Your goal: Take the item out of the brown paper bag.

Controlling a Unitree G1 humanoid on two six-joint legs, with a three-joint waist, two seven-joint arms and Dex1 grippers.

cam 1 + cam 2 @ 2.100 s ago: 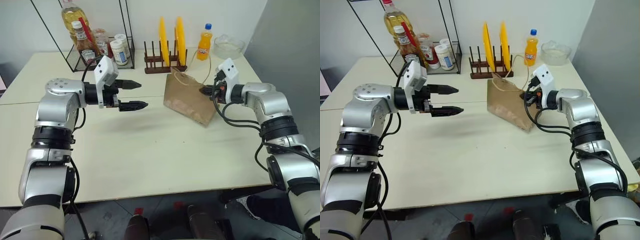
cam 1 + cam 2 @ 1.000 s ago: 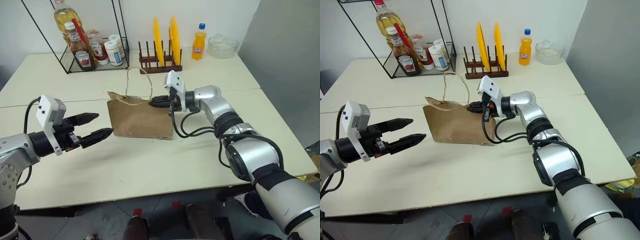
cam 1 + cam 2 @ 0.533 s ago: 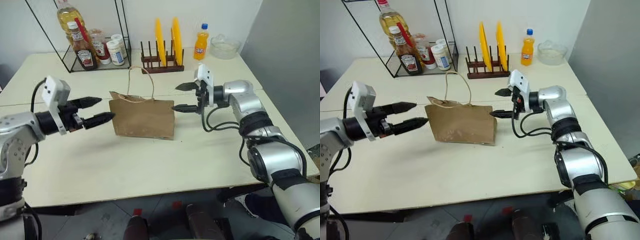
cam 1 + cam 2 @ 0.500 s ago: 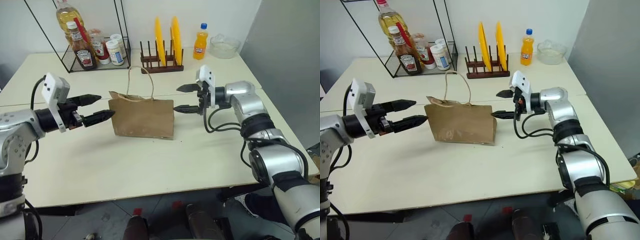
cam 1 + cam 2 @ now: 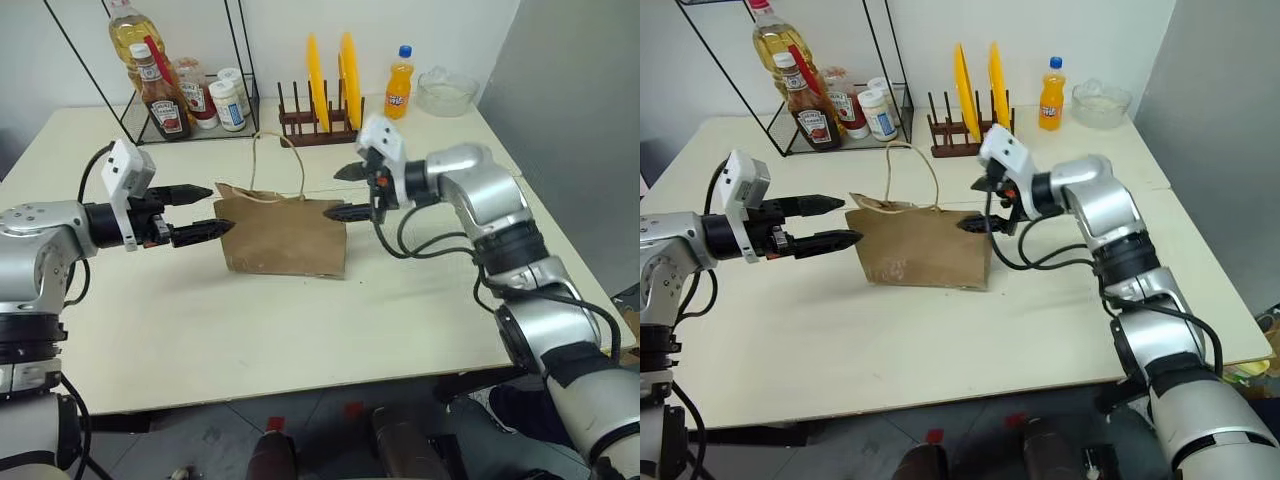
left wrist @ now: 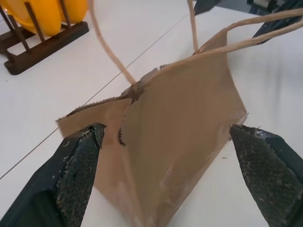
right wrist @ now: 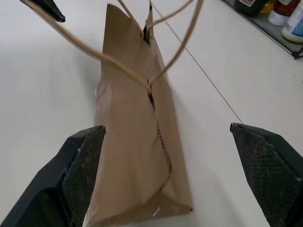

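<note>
Bag first: the brown paper bag (image 5: 284, 235) is standing upright on the table (image 5: 300, 320) between my two grippers, and it is looking thin, crumpled and light, likely to slide or fold under a push. My left gripper (image 5: 201, 213) is hovering just beside one end with fingers spread apart, and my right gripper (image 5: 342, 191) is hanging near the other end's top edge, likewise spread and empty. Beyond them the cord handles (image 5: 268, 165) are arching over the mouth; I am judging the stiffer top rim the best hold, since the item is lying hidden inside.
</note>
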